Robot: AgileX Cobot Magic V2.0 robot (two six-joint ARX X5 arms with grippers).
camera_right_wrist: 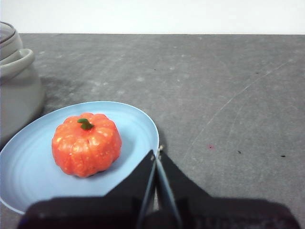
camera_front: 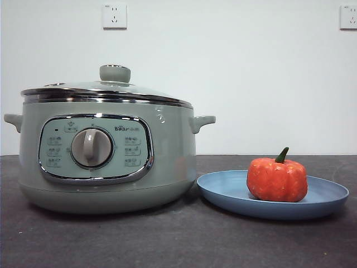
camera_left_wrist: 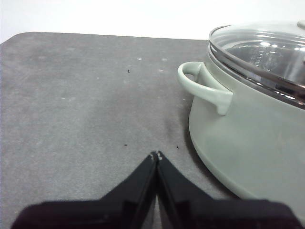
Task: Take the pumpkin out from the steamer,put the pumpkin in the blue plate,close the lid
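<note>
- Front view: neither arm shows. The steamer [camera_front: 106,162] stands on the left of the dark desk [camera_front: 178,240], with the lid [camera_front: 106,89] seated on its rim and the knob on top. Glare on the glass hides the inside of the pot.
- The only readable writing is "Bear" on the control panel, just right of the grey dial [camera_front: 91,147]; the small icons around the dial are too fine to read.
- The pumpkin [camera_front: 277,178] sits upright on the blue plate [camera_front: 223,192], stem tilted. The plate lies to the right of the steamer, its near edge just beside the pot's base; contact cannot be told. Its right rim stops short of the picture's edge.
- Two wall sockets [camera_front: 114,15] hang on the white wall, the right one cut by the frame.
- Left wrist view: the left gripper [camera_left_wrist: 156,155] hovers over bare desk with its jaws pressed together, beside the steamer's side handle [camera_left_wrist: 202,88]. The pot and lid are cut off by the frame. Open desk stretches away to the far rounded edge.
- Right wrist view: the right gripper [camera_right_wrist: 156,151] has its jaws pressed together, tips over the plate's rim, near the pumpkin but apart from it. Part of the plate is hidden behind the jaws. Wide bare desk lies on the side away from the steamer, of which only a sliver shows.
</note>
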